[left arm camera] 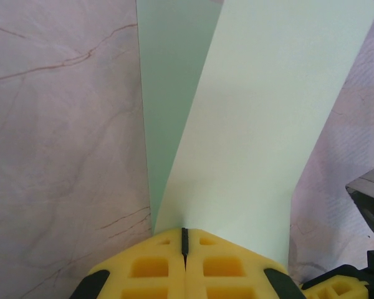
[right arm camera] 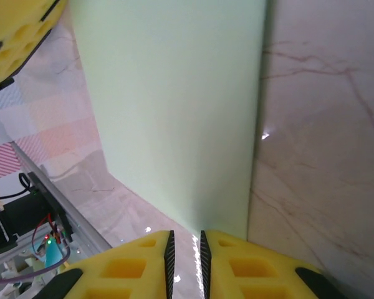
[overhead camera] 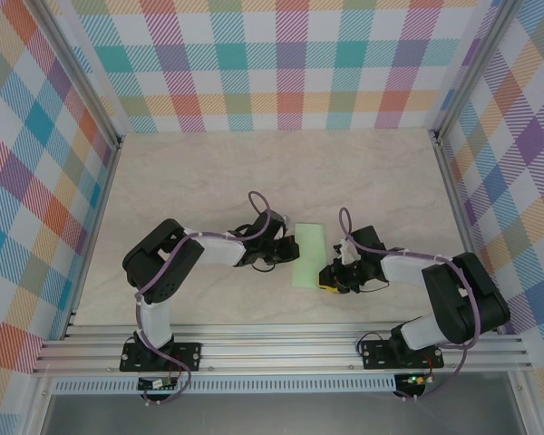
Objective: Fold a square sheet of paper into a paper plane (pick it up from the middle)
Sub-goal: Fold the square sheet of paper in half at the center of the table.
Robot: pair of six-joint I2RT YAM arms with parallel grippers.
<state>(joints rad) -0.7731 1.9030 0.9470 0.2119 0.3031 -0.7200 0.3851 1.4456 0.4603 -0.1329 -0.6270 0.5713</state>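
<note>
The square sheet of paper (overhead camera: 310, 254) lies folded into a pale mint-green strip in the middle of the table. In the left wrist view its upper layer (left arm camera: 268, 118) sits skewed over the darker lower layer (left arm camera: 168, 87). My left gripper (overhead camera: 286, 251) is shut, its yellow tips (left arm camera: 184, 235) against the strip's left edge where the layers meet. Whether any paper is nipped there is hidden. My right gripper (overhead camera: 330, 276) is at the strip's near right corner, jaws (right arm camera: 184, 240) a narrow gap apart with bare table between them and the paper (right arm camera: 174, 112) just ahead.
The marble-look table (overhead camera: 208, 181) is walled by plaid panels on three sides, with an aluminium rail (overhead camera: 281, 349) along the near edge. The two grippers are close together across the strip. A yellow finger of the left gripper (right arm camera: 15, 37) shows in the right wrist view.
</note>
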